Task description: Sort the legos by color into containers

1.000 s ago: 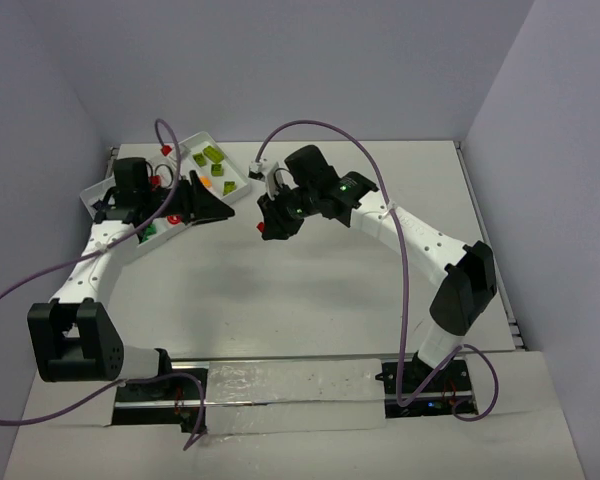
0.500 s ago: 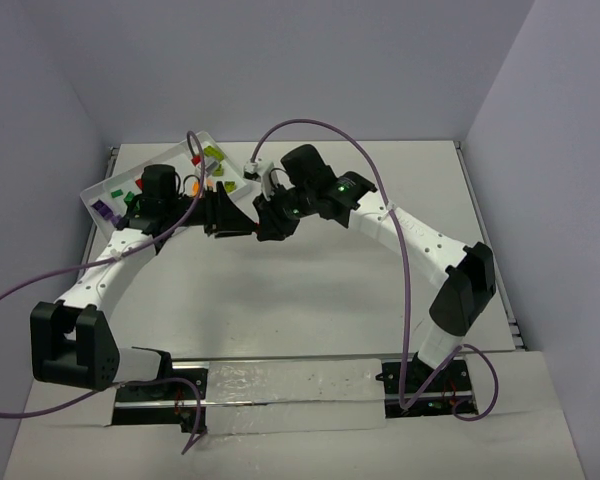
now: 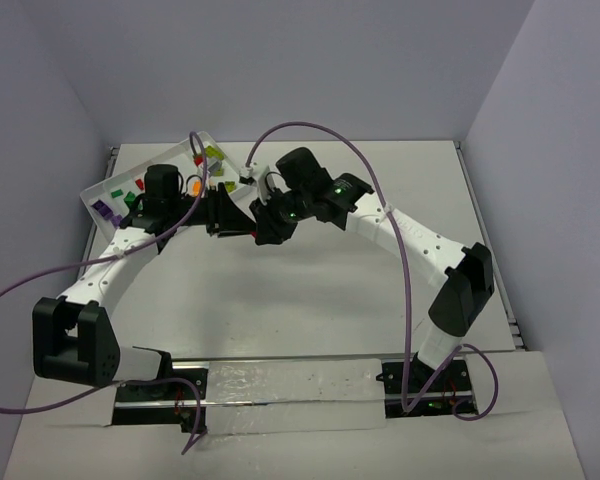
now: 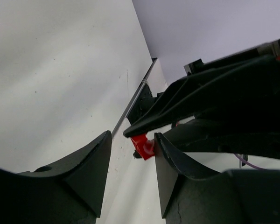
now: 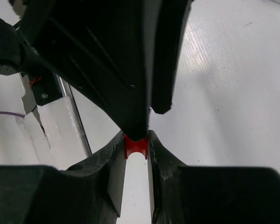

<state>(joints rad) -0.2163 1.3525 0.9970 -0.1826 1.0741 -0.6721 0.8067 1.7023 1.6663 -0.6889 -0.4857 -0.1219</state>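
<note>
Our right gripper [image 5: 136, 136] is clamped on a red lego brick [image 5: 136, 147], pinched at the very fingertips. Our left gripper [image 4: 132, 138] meets it tip to tip, jaws apart. The brick is close to one left finger, though we cannot tell whether they touch. The brick is too small to judge its long axis. The white tray [image 3: 115, 183] lies far-left, nearer our left arm.

The right gripper [image 5: 136, 140] pinches a red lego [image 5: 136, 147] between its fingertips
</note>
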